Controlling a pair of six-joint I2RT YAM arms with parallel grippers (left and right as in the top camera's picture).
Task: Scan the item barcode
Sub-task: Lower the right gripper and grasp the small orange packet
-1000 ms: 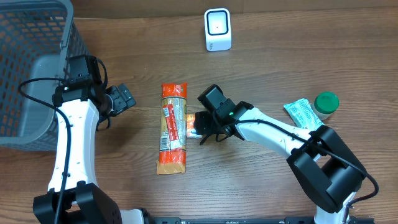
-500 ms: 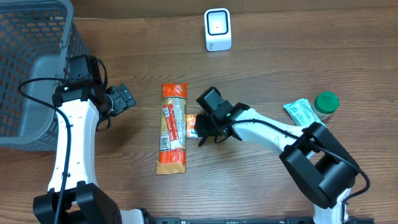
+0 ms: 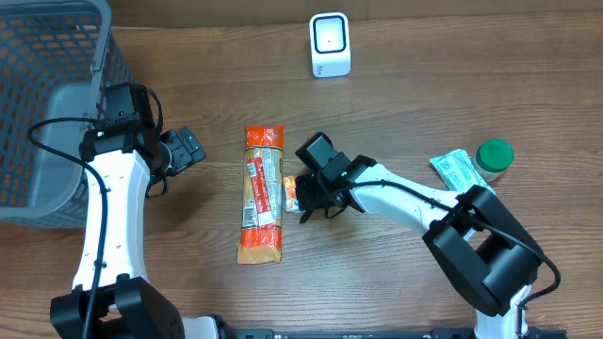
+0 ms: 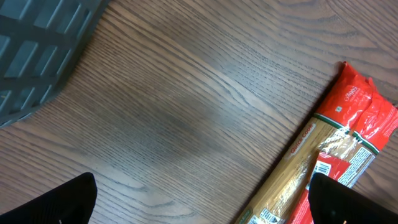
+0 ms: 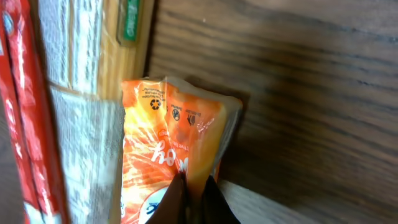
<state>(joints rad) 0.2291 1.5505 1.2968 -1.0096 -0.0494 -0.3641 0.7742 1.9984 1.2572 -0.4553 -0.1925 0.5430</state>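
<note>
Right gripper (image 5: 191,200) is pinched tight, fingertips meeting on the near edge of the orange packet (image 5: 169,140). That's the item, right at the tips. Just past it, lying against its far side, the long spaghetti pack (image 3: 262,193) sits flat on the table (image 3: 396,104). Well beyond the hand is the white scanner (image 3: 330,44); back along the arm, a green-capped bottle (image 3: 494,156) and a pale sachet (image 3: 456,169). Left gripper (image 3: 185,150) hangs wide open beside the grey basket (image 3: 47,104), holding nothing.
</note>
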